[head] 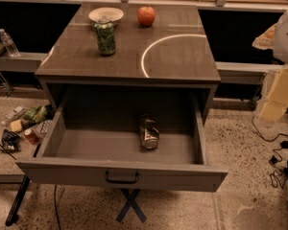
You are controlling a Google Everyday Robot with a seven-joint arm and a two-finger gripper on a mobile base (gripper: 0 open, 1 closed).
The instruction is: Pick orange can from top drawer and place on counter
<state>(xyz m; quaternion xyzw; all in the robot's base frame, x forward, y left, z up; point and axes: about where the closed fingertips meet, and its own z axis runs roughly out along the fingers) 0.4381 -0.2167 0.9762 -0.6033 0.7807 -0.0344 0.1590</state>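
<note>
Cabinet, centre of view: glossy grey-brown square counter (134, 56) with a thin white arc marked on its right half.

Below it, the wide, deep grey-brown top drawer (120, 174) is pulled fully out toward the camera. The interior is exposed.

Right edge of view: pale cream gripper (277, 92), mostly cut off by the frame. It sits to the right of the cabinet, about level with the counter front, well apart from drawer and counter. Open or closed: cannot tell. Nothing is seen in its grasp.

Shallow white round bowl (106, 14) at the back of the counter, left of centre.

Green patterned drink can (105, 36) upright on the counter, just in front of the bowl.

Copper-orange shiny metal drink can (149, 132) inside the drawer, on the drawer floor, right of centre and nearer the back wall than the front panel. It touches no wall. Upright or on its side: unclear.

Red-orange round apple (146, 16) at the back of the counter, right of the bowl and apart from it.

Small dark bar handle (121, 177) at the centre of the drawer front.

Clear plastic water bottle (8, 42) on the lower side shelf at left.
</note>
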